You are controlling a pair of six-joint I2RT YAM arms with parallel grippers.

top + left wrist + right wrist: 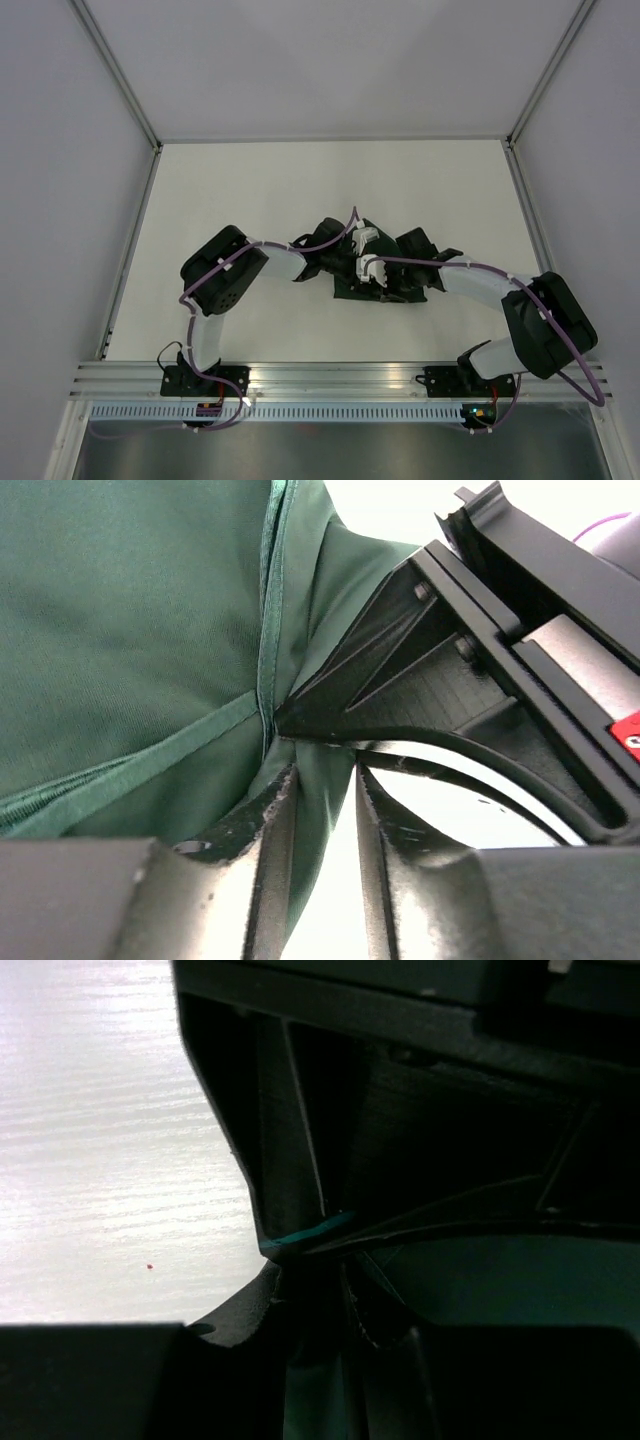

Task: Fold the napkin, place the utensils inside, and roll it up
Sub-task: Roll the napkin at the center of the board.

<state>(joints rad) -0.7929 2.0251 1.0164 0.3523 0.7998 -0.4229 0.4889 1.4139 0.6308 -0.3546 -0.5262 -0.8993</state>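
Observation:
The dark green napkin [390,290] lies bunched in the middle of the table, mostly under both grippers. It fills the left part of the left wrist view [130,630]. My left gripper [322,780] has its jaws narrowly apart around a hanging fold, with a lit gap beside the cloth. In the top view it [345,262] meets my right gripper [388,272] over the cloth. My right gripper [318,1282] has its jaws close together on a dark fold of the napkin [500,1280]. The utensils are out of view.
The white table [250,200] is bounded by metal rails [130,250] at the sides and back. The black body of the right gripper [470,670] crowds the left wrist view. Cables loop over both arms.

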